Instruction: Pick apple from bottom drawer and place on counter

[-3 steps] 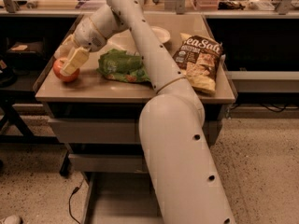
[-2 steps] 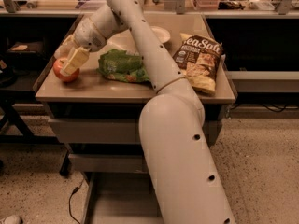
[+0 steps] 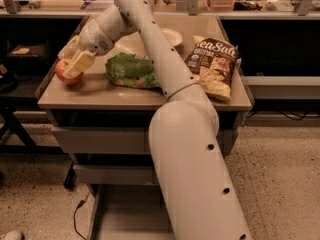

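Note:
The small red-orange apple (image 3: 63, 77) rests on the beige counter (image 3: 100, 93) near its left edge. My gripper (image 3: 73, 59) reaches down onto it from the upper right, with its pale fingers (image 3: 80, 63) open on either side of the apple's top. My white arm crosses the counter and fills the foreground. The bottom drawer (image 3: 125, 215) stands pulled out low at the cabinet's foot; its grey floor shows bare where visible, and my arm hides its right part.
A green chip bag (image 3: 131, 70) lies mid-counter, right of the apple. A brown sea-salt chip bag (image 3: 215, 66) lies at the right. A white plate (image 3: 173, 35) sits at the back. Two grey drawer fronts (image 3: 100, 139) are below. A cluttered bench (image 3: 240, 6) runs behind.

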Controlling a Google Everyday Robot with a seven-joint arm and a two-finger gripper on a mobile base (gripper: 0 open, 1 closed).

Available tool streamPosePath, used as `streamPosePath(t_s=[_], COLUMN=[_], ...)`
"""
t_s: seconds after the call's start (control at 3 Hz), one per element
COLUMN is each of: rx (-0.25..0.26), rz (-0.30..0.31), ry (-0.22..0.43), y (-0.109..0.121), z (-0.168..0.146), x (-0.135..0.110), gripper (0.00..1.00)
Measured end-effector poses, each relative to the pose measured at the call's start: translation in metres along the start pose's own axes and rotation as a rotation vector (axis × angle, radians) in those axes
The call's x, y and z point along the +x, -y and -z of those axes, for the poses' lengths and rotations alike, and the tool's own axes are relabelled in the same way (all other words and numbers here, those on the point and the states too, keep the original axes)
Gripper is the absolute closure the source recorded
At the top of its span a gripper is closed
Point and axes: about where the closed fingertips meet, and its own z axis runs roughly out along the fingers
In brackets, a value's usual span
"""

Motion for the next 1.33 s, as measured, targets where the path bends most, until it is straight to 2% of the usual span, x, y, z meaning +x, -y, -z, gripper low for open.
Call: streamPosePath(t_s=[0.33,0.67,1.0,1.33], rx=[0.0,0.0,0.016,0.055], rz=[0.0,0.0,0.004,0.024], ry=[0.0,0.0,0.008,-0.008], y=[0.0,0.0,0.002,-0.004], z=[0.0,0.0,0.006,0.037], x=[0.0,0.0,-0.019,-0.055], gripper=[0.0,0.0,0.0,0.0])
